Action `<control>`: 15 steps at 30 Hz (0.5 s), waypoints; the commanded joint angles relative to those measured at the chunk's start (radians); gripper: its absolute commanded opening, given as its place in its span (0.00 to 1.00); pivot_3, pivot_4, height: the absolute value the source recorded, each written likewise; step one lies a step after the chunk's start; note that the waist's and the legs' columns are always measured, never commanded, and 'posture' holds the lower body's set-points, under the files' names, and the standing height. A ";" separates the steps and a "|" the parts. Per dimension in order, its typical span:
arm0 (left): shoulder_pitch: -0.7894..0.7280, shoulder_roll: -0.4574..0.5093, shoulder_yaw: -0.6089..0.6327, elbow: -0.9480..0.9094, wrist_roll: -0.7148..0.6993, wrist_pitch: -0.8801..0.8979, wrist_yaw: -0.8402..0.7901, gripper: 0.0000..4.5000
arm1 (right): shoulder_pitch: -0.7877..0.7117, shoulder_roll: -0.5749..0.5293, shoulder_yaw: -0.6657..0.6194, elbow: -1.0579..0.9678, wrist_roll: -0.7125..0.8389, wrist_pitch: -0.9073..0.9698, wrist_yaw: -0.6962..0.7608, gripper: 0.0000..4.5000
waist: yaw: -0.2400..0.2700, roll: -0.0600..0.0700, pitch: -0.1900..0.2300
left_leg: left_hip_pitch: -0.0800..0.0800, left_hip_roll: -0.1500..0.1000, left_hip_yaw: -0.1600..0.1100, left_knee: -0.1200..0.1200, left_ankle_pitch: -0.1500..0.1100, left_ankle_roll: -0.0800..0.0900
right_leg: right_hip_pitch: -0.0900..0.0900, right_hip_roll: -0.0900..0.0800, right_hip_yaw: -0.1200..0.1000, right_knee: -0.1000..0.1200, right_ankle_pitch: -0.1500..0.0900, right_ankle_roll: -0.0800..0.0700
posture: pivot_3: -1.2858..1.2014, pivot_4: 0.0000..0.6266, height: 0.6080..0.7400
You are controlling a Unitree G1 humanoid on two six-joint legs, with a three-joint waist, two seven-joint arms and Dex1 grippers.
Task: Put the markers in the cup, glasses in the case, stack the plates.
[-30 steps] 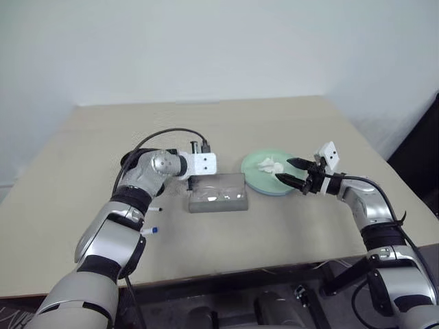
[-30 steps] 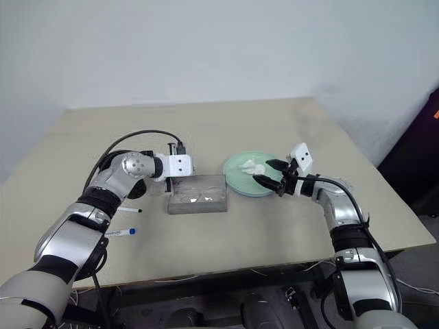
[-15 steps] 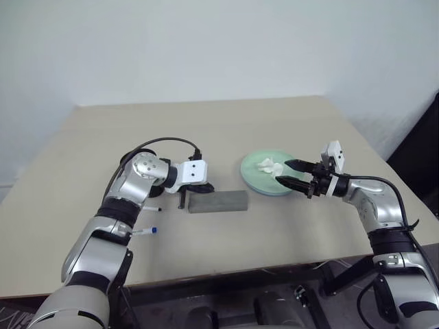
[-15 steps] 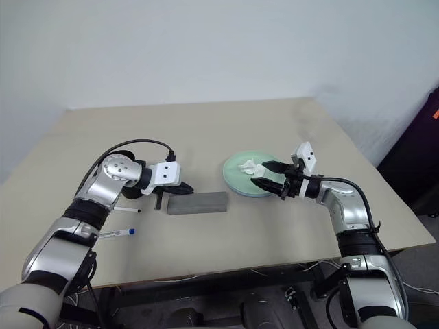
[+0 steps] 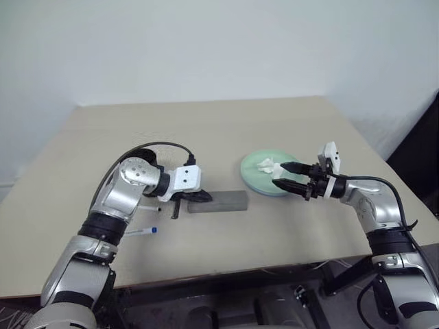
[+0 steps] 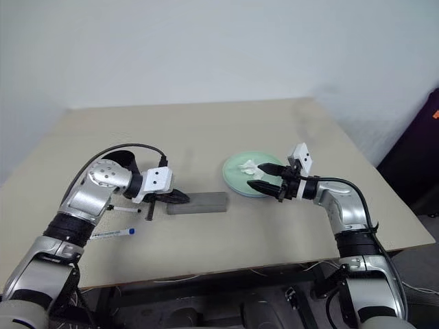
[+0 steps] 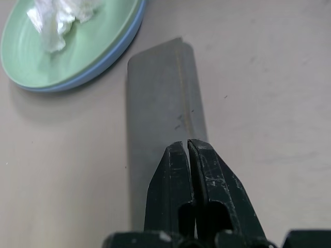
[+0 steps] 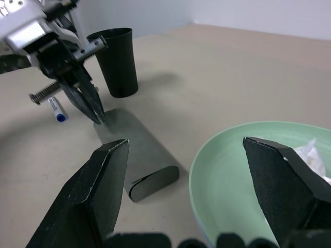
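Since the grey glasses case (image 5: 218, 201) lies shut on the table (image 5: 206, 130), my left gripper (image 7: 187, 150) has its two fingers pressed together with nothing between them, their tips at the case's near end, on or just above the lid; I judge a pinched tip suits pushing a lid down. Just beyond the case's far end from that gripper sit the plates, the mint green plate (image 7: 57, 57) already nested on the light blue plate (image 7: 116, 54), with a crumpled white tissue (image 7: 59, 18) lying in the green one. My right gripper (image 5: 290, 176) hovers at the stack's near rim with its fingers spread wide and empty, I suppose ready for the tissue or the rim. Behind my left gripper stands the black cup (image 8: 117, 62), and beside it the blue-capped marker (image 5: 140, 232) rests on the table, not yet in the cup. The glasses I cannot see; presumably they are inside the case.
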 commanded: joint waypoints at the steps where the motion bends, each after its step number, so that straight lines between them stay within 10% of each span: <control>1: 0.031 0.102 0.033 -0.084 -0.038 0.024 -0.074 0.01 | -0.029 -0.001 -0.003 -0.034 0.004 -0.008 -0.004 0.85 | -0.002 0.000 0.000 | 0.000 0.000 0.000 0.000 0.000 0.000 | 0.000 0.000 0.000 0.000 0.000 0.000 | 0.52 0.00 1.00; 4: 0.071 0.214 0.019 -0.100 -0.025 -0.001 -0.155 0.01 | -0.032 0.003 0.003 -0.026 -0.002 -0.014 -0.007 0.85 | -0.005 0.000 0.000 | 0.001 0.001 0.000 0.000 0.000 0.000 | 0.000 0.001 0.000 0.001 0.000 0.000 | 0.52 0.00 1.00; 15: 0.067 0.455 -0.077 0.063 -0.009 -0.137 -0.237 0.81 | -0.034 0.027 0.016 -0.015 -0.014 -0.025 -0.021 0.85 | 0.000 0.000 0.001 | 0.000 0.000 -0.001 0.000 0.000 0.000 | 0.000 -0.002 -0.003 -0.001 -0.001 -0.001 | 0.52 0.00 1.00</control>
